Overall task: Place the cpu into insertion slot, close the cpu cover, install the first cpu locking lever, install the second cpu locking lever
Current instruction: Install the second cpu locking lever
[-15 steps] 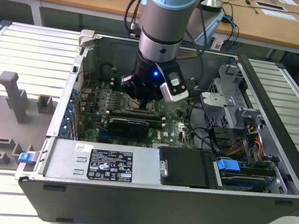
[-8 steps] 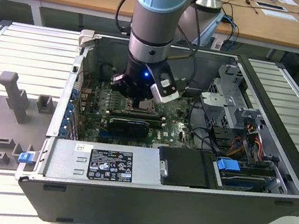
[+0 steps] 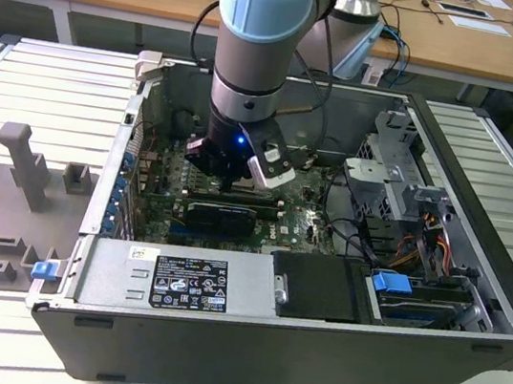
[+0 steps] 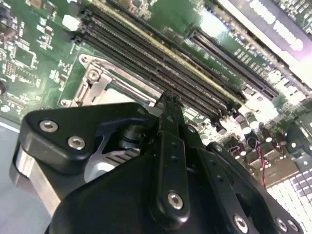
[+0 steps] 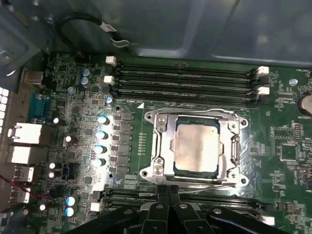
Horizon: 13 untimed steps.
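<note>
first wrist view: cpu [image 5: 196, 147] under cpu cover [image 5: 165, 161] | gripper [image 5: 168, 191] fingers together

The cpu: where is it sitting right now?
In the first wrist view the cpu lies in the socket under the closed cpu cover, between the two banks of memory slots, just beyond the claw.

Legible text: none confirmed. In the exterior view, a black label [image 3: 190, 283] and a small white sticker [image 3: 143, 254] sit on the grey power supply housing [image 3: 244, 277]; their print is too small to read. In the second wrist view, white lettering on a black card [image 4: 273, 24] is blurred, unreadable.
</note>
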{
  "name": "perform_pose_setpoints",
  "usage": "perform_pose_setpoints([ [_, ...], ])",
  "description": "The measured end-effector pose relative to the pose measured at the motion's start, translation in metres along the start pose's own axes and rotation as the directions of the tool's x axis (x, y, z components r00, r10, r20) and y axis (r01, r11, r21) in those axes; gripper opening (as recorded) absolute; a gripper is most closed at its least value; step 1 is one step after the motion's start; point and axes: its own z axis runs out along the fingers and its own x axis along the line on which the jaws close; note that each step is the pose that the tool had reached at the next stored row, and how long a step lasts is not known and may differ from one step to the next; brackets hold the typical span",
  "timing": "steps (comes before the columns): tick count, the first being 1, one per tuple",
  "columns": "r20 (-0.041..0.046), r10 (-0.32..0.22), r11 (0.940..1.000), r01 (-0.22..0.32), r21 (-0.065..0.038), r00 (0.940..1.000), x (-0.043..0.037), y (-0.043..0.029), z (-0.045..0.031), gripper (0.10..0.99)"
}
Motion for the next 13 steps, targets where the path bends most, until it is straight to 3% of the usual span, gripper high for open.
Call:
perform_pose_setpoints([
  [5, 0.0056, -0.001, 0.9996, 0.001, -0.030, 1.0000, 0.0063, -0.0055, 0.0007, 0.106],
  [6, 0.0070, -0.005, 0.9992, 0.005, -0.039, 1.0000, 0.0087, -0.0056, 0.0020, 0.106],
  [13, 0.0089, -0.008, 0.9983, 0.009, -0.057, 0.9999, 0.0119, -0.0067, 0.0090, 0.106],
])
